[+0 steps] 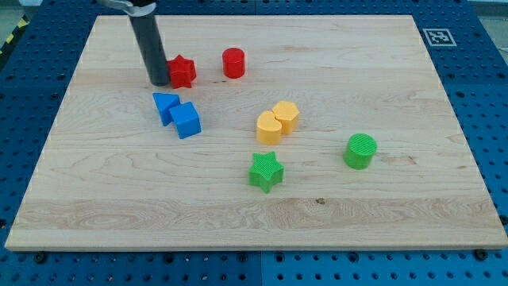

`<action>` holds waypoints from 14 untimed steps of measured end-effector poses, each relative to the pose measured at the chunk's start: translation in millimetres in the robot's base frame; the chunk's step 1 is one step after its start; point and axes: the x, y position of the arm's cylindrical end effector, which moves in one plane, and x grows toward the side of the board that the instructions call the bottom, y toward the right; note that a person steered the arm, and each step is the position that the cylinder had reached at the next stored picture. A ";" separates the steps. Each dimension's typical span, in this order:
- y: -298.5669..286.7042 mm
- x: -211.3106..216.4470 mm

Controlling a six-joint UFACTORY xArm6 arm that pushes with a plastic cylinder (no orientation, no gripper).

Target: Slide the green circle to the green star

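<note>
- Camera view: a pale wooden board (333,214) fills most of the frame, lying on a blue perforated table (484,119) that shows along the edges.
- There is no hand or gripper to be wide, narrow or holding anything: the arm ends in a straight dark rod, and my tip (158,83) stands on the board in the upper left of the frame.
- My tip is just beside the red star-shaped block (183,72), at its left side; whether they touch I cannot tell.
- The red cylinder block (233,63) stands a little to the right of the red star, apart from it.
- Below my tip sit two blue blocks side by side: a blue wedge-like block (164,106) and a blue cube (187,120), touching each other.
- Near the middle of the frame, a yellow rounded block (269,127) and a yellow hexagonal block (286,116) rest against each other.
- The green circle, a ribbed green cylinder block (360,151), stands in the right half of the frame, well away from my tip.
- The green star-shaped block (266,171) lies lower centre, to the left of the green circle with bare wood between them.
- A black-and-white square marker (437,36) sits at the board's upper right corner.
</note>
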 end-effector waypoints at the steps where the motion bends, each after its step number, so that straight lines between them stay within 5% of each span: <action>1: 30.9 -21.4; 4: 90.8 -28.1; 5: 95.1 10.1; 7: 224.3 17.6; 10: 307.0 120.0; 14: 314.0 140.3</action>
